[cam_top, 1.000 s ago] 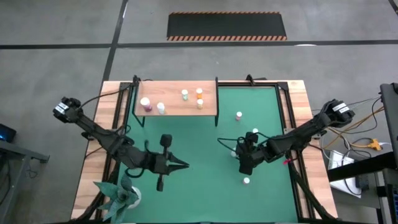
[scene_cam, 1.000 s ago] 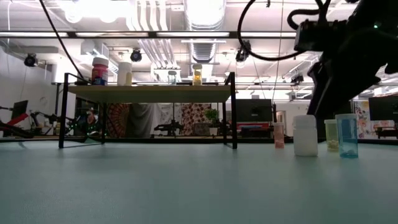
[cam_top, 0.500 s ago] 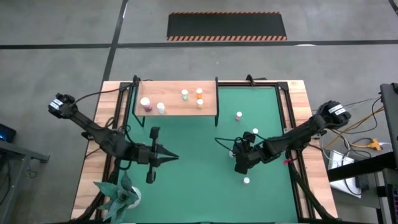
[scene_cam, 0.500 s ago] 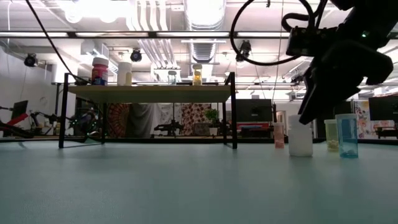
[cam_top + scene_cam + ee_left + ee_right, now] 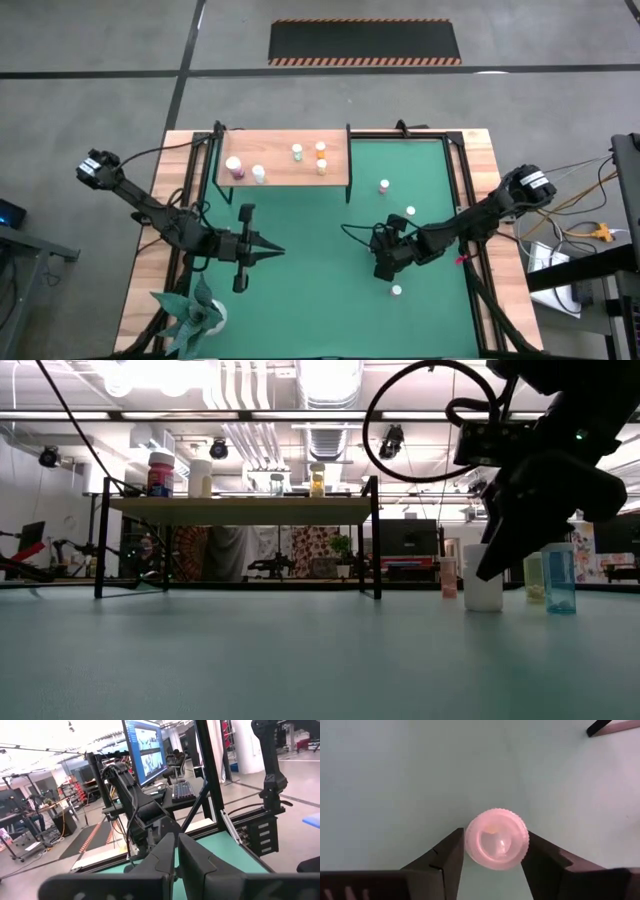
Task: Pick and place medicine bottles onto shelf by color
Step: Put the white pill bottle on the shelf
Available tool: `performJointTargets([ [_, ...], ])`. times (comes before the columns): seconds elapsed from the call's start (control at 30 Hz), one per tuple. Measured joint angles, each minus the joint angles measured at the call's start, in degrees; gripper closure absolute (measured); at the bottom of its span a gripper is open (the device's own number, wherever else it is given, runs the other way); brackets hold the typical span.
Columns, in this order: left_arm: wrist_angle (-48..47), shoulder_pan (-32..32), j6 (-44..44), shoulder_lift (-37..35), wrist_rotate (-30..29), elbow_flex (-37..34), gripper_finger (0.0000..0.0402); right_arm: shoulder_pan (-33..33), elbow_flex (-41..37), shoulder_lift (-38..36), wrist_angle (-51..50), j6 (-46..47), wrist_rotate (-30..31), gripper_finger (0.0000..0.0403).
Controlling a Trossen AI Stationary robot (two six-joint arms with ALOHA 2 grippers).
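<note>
The light-wood shelf (image 5: pixel 283 160) (image 5: pixel 240 505) stands at the mat's far left and carries several bottles, among them a pink one (image 5: pixel 233 165) and orange ones (image 5: pixel 321 166). Loose bottles stand upright on the green mat (image 5: pixel 384 185) (image 5: pixel 411 211) (image 5: pixel 397 291). My right gripper (image 5: pixel 381 262) (image 5: pixel 496 857) is down over a white bottle (image 5: pixel 481 577) (image 5: pixel 496 839), which it hides in the high view. My left gripper (image 5: pixel 270 250) (image 5: pixel 176 854) is shut and hovers over the mat's left part, holding nothing. My right gripper has the white bottle's ribbed cap (image 5: pixel 496 839) between its two fingers (image 5: pixel 451 857) (image 5: pixel 542 857), one on each side. The fingers come from above, slanting down. The bottle stands upright with its base on the mat (image 5: pixel 483 607).
A pink bottle (image 5: pixel 448 577), a pale green one (image 5: pixel 533 575) and a blue one (image 5: pixel 557 578) stand close beside the held bottle. The paper plant (image 5: pixel 195 312) sits at the near left corner. Black shelf posts (image 5: pixel 349 165) stand at the board's edge.
My right gripper has moved a little toward the table's left and near edges and come down around the white bottle, which slid slightly along the mat and stayed upright. My left gripper has drawn back toward the table's left and far edges.
</note>
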Motion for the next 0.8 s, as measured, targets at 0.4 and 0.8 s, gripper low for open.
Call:
performJointTargets([
  [0.4,-0.52,-0.01,0.0,0.5,0.0,-0.46,0.0395,0.0,9.25,-1.2,-9.38,-1.21,-4.31,0.0267],
  [0.8,3.03,-0.04,5.06,0.22,-6.18,-4.78,0.0395,-4.78,43.17,7.93,-27.57,-15.2,-5.1,0.0266],
])
